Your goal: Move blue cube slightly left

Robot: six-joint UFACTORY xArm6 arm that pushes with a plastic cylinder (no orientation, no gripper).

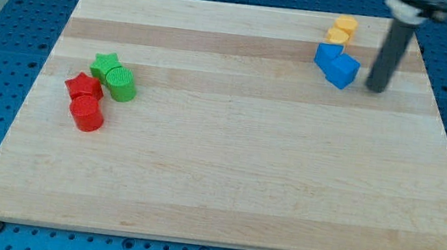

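My tip [376, 89] sits at the view's upper right, on the table [225, 185], just to the view's right of the blue cube [344, 71]. Small gap between tip and cube, not touching as far as I can tell. Rod runs straight up from the tip and out of the view's top edge.

No fingers on this arm, only the rod, so nothing released or clenched to report.

Blue cube is near the table's top right corner. A second blue block [327, 57], shape unclear, touches it on the view's upper left side. Just above those two sit two yellow blocks: a yellow cylinder-like block [346, 25] closest to the top edge, and another yellow block [338, 37] right below it, touching the blue pair or very close, can't tell which.

Far over at the view's left is another cluster, well apart from my tip. Green star [106, 65] with a green cylinder [121, 84] touching it on the lower right. Red star [83, 87] just left of the green cylinder, red cylinder [87, 113] right below the red star, touching.

Blue pegboard surface [15, 14] surrounds the table.
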